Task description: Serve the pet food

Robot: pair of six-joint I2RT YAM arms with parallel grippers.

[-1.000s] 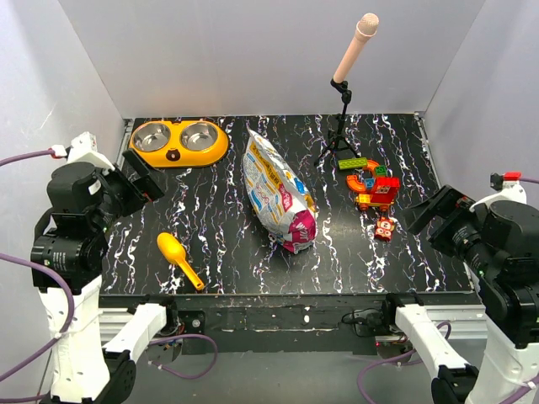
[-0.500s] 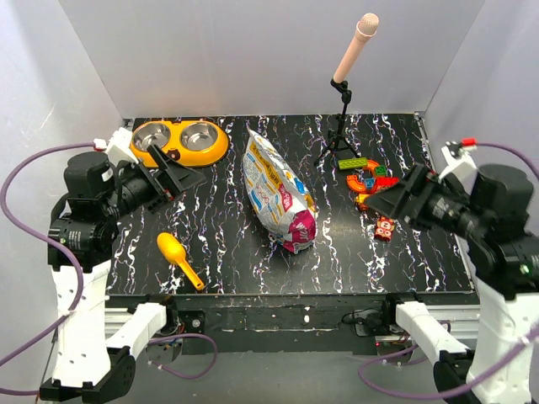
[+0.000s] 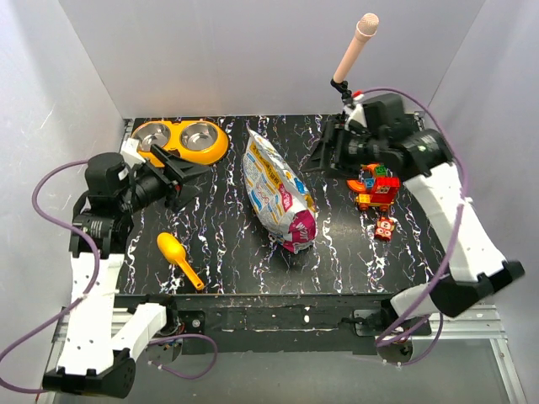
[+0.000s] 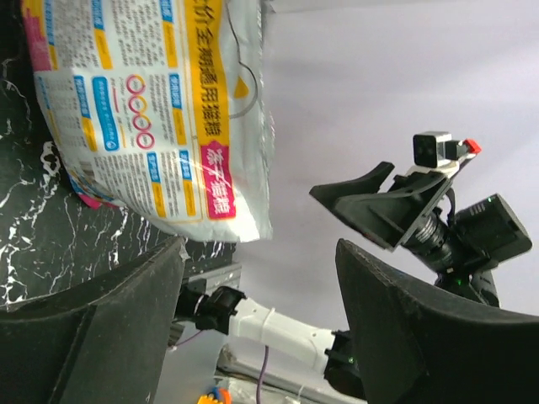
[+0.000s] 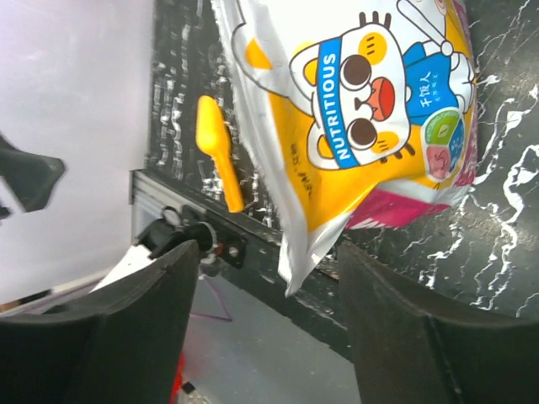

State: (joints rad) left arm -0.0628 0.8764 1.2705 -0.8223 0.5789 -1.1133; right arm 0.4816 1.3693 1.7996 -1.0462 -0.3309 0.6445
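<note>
The pet food bag, white, yellow and pink with a cartoon cat, stands closed and upright in the middle of the table. No kibble shows. The bag also shows in the left wrist view and the right wrist view. The yellow double bowl with two steel dishes stands at the back left. A yellow scoop lies at the front left and shows in the right wrist view. My left gripper is open and empty, left of the bag. My right gripper is open and empty, above the bag's far right side.
A microphone on a black tripod stand stands at the back, right behind my right gripper. Colourful toy bricks lie at the right. White walls enclose the black marbled table.
Both arms have swung in from the table's sides toward the bag. The right arm reached to the back centre. The bag, scoop and bowl have not moved.
</note>
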